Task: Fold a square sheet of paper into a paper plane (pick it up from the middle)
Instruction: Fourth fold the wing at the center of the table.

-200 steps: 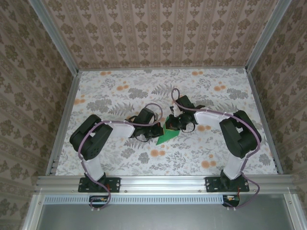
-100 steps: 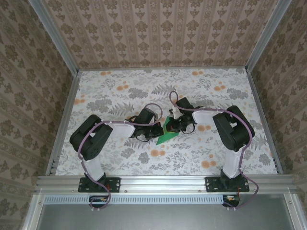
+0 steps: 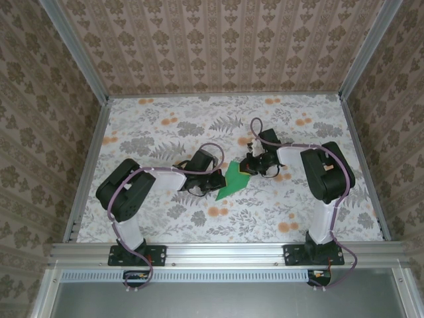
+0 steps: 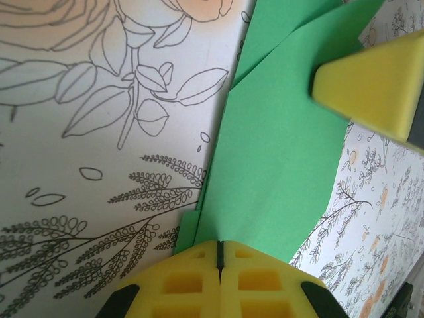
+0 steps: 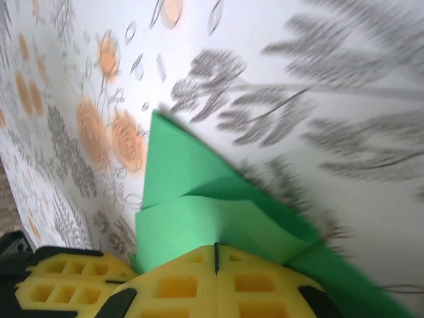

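Our left end effector sits closed at the left edge of the partly folded sheet of paper, tips on it; whether it pinches or merely presses, we cannot tell. The sheet lies mid-desk between both arms, its long axis running near-left to far-right. Our right end effector, closed, grips a raised flap at the far-right end. Both forearms reach inward, elbows bent, wrists low.

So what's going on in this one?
This is mid-fold: a thin bright green paper sheet sits at the middle of the floral-print table. The left pincer is shut on one edge, the right pincer shut on the opposite side. The sheet shows overlapping folded layers but is not yet a finished dart.
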### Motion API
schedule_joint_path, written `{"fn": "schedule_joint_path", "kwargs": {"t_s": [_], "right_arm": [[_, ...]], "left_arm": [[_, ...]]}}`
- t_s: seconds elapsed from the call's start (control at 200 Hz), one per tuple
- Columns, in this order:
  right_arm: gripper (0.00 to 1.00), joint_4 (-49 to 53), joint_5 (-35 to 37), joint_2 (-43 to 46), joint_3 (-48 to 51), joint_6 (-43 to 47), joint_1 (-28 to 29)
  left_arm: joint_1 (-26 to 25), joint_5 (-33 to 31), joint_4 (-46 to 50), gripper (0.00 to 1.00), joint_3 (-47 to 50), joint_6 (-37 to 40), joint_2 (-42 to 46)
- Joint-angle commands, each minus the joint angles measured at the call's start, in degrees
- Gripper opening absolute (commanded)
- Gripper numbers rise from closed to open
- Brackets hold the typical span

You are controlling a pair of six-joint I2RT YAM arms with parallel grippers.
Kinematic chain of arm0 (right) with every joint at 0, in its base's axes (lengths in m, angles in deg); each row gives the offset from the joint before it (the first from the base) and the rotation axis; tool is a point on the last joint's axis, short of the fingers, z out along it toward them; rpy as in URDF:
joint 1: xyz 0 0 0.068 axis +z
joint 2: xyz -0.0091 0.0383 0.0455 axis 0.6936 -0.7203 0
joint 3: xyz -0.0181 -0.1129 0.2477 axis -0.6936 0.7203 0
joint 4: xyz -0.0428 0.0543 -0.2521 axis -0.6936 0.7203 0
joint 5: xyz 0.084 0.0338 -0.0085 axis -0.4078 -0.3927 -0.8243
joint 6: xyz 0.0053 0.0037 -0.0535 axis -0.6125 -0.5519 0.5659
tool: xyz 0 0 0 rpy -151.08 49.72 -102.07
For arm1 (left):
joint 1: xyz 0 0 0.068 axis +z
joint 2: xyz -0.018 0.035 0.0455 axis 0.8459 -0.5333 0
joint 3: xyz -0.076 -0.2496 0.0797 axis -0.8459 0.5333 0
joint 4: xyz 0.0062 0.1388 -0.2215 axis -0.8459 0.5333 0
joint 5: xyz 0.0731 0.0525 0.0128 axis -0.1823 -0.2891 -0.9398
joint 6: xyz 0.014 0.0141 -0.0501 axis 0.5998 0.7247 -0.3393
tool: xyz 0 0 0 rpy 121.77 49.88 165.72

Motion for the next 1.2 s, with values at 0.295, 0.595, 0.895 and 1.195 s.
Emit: {"fn": "schedule_joint_path", "kwargs": {"t_s": [0.295,0.595,0.895,1.195], "right_arm": [[0.07,-2.65,6.74,8.69,0.7,-2.95,-0.21],[0.07,-4.14,4.64,6.85,3.07,-8.5,7.2],[0.07,-3.52,4.02,2.49,4.74,-10.47,9.3],[0.07,-1.39,7.48,-1.04,4.85,-11.44,9.28]], "left_arm": [[0.0,-3.41,10.85,0.0,2.78,0.01,-1.41],[0.02,-3.08,10.85,0.0,1.96,1.04,-1.52],[0.0,-2.09,9.95,0.0,1.05,2.08,-0.54],[-0.16,3.41,5.47,0.04,-0.47,1.74,3.57]]}}
